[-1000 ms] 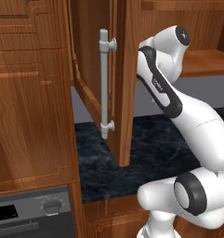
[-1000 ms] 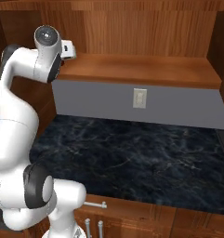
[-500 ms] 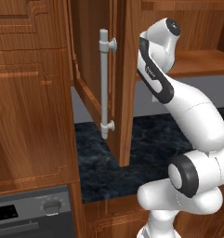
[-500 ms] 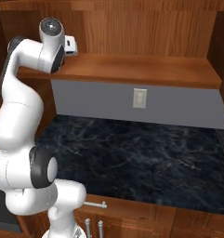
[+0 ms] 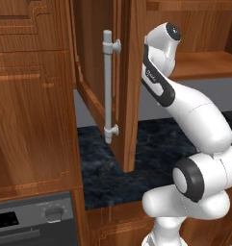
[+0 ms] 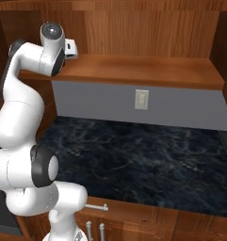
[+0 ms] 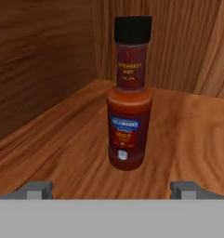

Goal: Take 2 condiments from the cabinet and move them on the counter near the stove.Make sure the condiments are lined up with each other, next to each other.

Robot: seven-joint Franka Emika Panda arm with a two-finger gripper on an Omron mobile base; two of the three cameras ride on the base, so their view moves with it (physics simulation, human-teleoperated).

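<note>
Wide-open gripper faces the dark red hot sauce bottle, standing upright and ungrasped just ahead on the cabinet shelf. Neither condiment looks delivered; the marbled counter holds none yet.

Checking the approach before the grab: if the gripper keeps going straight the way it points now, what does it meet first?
The red sauce bottle, standing upright on the cabinet shelf dead ahead. The open gripper has a fingertip on each side of that line, so the bottle would probably pass between them; the gap remaining is hard to judge.
</note>
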